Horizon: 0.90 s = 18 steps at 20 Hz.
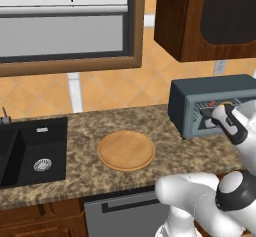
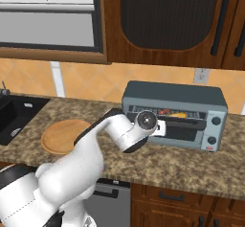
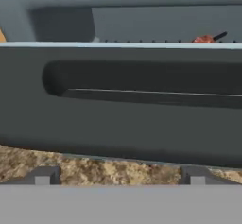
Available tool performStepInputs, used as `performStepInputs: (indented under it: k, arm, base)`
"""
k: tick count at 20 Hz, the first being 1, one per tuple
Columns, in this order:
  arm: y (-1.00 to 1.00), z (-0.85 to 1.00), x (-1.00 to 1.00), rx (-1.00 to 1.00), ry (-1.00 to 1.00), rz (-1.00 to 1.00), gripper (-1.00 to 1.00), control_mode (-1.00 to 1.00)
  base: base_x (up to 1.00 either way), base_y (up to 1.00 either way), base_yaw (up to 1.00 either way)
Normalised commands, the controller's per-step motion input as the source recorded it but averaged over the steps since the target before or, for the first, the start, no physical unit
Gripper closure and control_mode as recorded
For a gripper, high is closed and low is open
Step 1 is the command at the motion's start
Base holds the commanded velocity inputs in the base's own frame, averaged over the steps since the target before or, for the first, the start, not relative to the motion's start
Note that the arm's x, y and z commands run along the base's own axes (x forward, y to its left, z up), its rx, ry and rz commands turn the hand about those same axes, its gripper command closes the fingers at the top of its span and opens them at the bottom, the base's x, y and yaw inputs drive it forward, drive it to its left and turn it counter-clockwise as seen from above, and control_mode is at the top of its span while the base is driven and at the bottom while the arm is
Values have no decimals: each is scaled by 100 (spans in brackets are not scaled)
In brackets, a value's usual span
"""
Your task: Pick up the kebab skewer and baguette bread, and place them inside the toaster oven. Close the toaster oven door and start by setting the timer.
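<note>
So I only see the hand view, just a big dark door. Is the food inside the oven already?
Observer: Yes. In the right base view the kebab skewer and the baguette bread lie on the rack inside the toaster oven.
Operator: Is the door shut all the way?
Observer: Not quite. The toaster oven door is partly raised, with a gap at its top where the food shows.
Operator: Where's the hand?
Observer: The gripper sits right against the door's front, near its left part.
Operator: What's on the counter?
Observer: A round wooden plate sits left of the oven, with a black sink further left.
</note>
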Motion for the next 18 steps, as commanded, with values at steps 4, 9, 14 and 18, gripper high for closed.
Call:
performStepInputs:
  k: [4, 9, 14, 18]
  arm:
    - [0, 7, 47, -6, 9, 0, -100, -100]
    - [0, -2, 29, -9, 8, 0, -100, -100]
    - [3, -13, 45, -8, 6, 0, -100, -100]
    - [15, -8, 62, -6, 4, 0, -100, -100]
  base:
    - [0, 0, 0]
    - [0, 0, 0]
    - [0, 0, 0]
    - [0, 0, 0]
